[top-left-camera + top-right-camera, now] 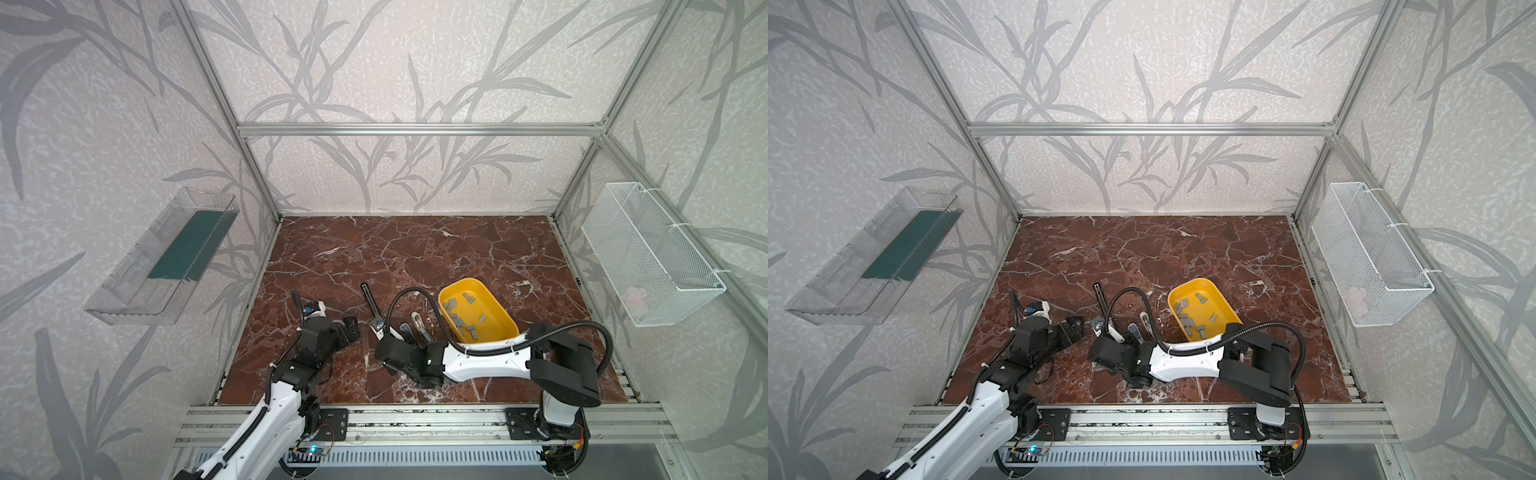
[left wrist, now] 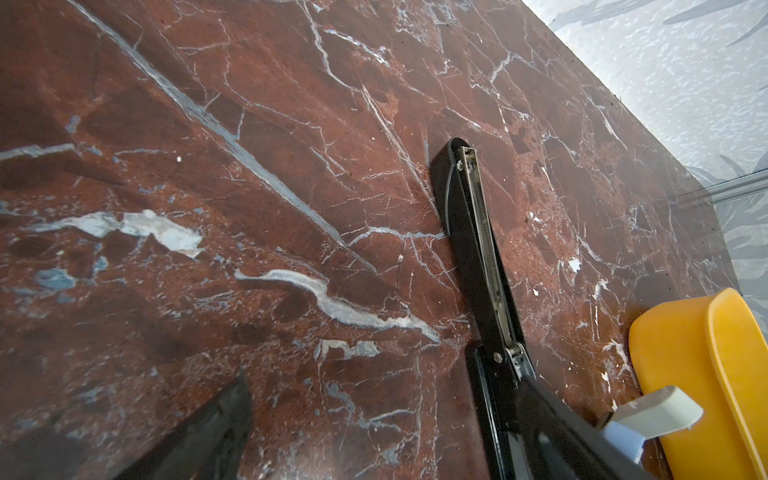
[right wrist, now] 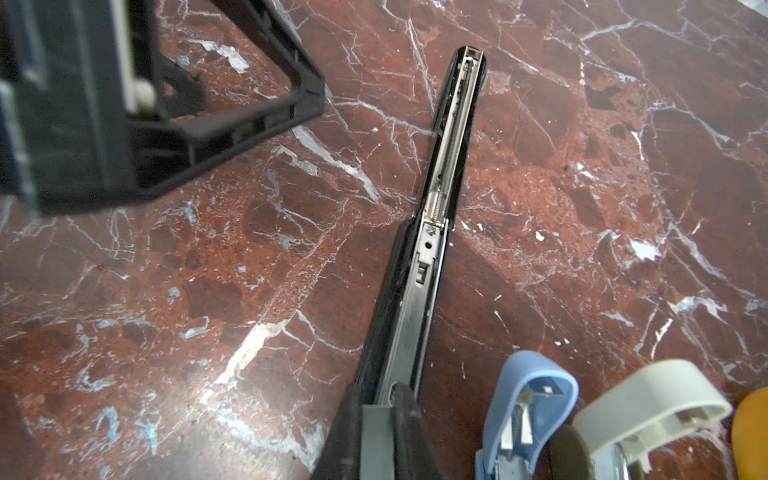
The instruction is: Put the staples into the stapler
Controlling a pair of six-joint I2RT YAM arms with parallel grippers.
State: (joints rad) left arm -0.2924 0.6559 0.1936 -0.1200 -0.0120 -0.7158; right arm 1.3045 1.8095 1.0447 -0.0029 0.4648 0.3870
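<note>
Right gripper [image 3: 380,401] is pressed together on what looks like a grey staple strip [image 3: 376,432], at the near end of the opened black stapler [image 3: 440,199]. The right wrist view shows this grip and the stapler's bare channel. Left gripper [image 1: 351,328] stands spread at 9 o'clock. Loose staples [image 1: 459,322] lie in the yellow tray [image 1: 500,309] at 2 o'clock, seen in both top views only.

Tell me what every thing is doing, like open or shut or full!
Black stapler: opened flat, channel looks empty.
Left hand: open, empty.
Right hand: shut on what looks like a grey staple strip, over the black stapler's near end.
Blue stapler: looks open.
Grey stapler: looks open.
Tray: holds staples.
Staples: lying loose.
</note>
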